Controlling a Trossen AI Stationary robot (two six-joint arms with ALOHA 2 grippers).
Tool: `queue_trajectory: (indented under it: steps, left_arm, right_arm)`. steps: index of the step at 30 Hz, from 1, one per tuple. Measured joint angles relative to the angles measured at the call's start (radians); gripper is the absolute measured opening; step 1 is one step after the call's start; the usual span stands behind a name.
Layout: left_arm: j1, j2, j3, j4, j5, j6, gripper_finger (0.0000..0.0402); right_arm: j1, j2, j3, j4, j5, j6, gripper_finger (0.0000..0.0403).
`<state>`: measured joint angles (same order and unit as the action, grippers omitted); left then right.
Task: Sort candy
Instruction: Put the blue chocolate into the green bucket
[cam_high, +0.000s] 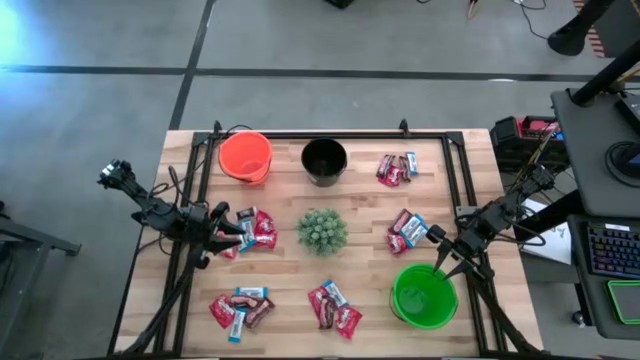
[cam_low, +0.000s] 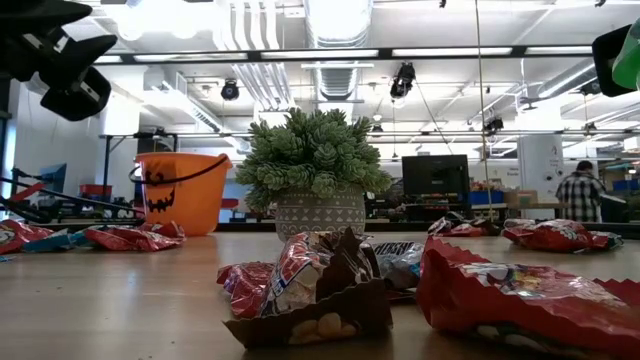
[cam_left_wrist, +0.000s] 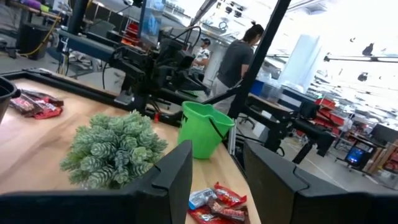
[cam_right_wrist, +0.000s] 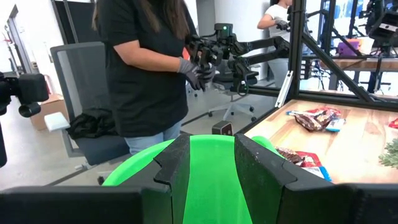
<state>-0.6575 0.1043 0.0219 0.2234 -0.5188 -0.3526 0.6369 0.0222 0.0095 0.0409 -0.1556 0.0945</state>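
Candy lies in five piles on the table (cam_high: 290, 270). Left gripper (cam_high: 236, 231) hovers over the left-middle pile (cam_high: 252, 230), fingers (cam_left_wrist: 176, 180) parted with nothing between them. Orange bucket (cam_high: 246, 156) and black bucket (cam_high: 324, 161) stand at the far edge; the plant (cam_high: 322, 230) sits at centre. Further piles lie at near left (cam_high: 240, 306), near centre (cam_high: 333, 307), far right (cam_high: 395, 168) and right-middle (cam_high: 407, 231). Right gripper (cam_high: 446, 256) hangs above the green bucket (cam_high: 424, 296), fingers (cam_right_wrist: 261, 165) parted, holding nothing.
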Motion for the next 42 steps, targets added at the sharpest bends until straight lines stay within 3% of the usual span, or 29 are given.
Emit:
queue_trajectory:
  steps: [12,19,42]
  left_arm:
    - [0.000,-0.001,0.000,0.021,-0.006,-0.008,0.0117]
    - [0.000,-0.002,0.000,0.127,-0.147,0.002,0.0094]
    - [0.000,0.000,0.000,0.215,-0.145,0.003,0.0079]
  right_arm:
    - [0.000,0.000,0.000,0.000,0.000,0.001,0.0116]
    - [0.000,0.000,0.000,0.000,0.000,0.001,0.0116]
    - [0.000,0.000,0.000,0.000,0.000,-0.002,0.0116]
